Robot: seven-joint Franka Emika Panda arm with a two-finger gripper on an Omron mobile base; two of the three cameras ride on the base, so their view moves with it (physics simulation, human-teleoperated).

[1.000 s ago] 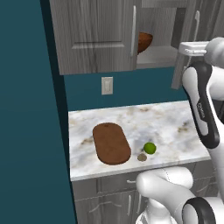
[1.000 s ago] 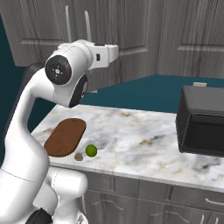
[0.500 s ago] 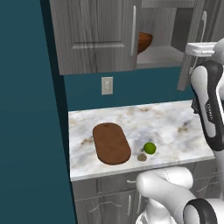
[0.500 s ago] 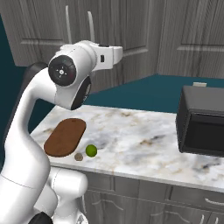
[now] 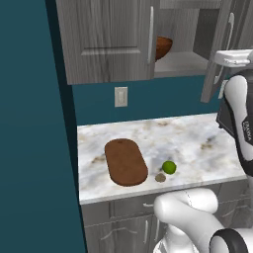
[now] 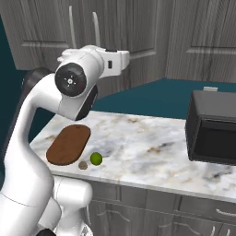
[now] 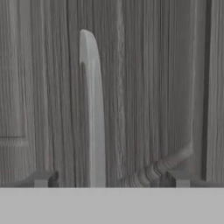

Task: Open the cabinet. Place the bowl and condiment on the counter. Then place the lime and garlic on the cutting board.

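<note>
The jaws, clenched a second ago, now stand spread wide, holding nothing, their tips either side of the silver handle (image 7: pixel 92 113) of the cabinet (image 5: pixel 106 42); its right door (image 5: pixel 225 54) hangs swung out, a little wider than before, and the hand has drawn rightward with it. The bowl (image 5: pixel 163 47) sits on the cabinet shelf, unmoved; on the counter (image 5: pixel 192 143) the cutting board (image 5: pixel 126 161) lies bare, with the lime (image 5: pixel 169 167) and garlic (image 5: pixel 160 177) just beside its right edge, unchanged.
</note>
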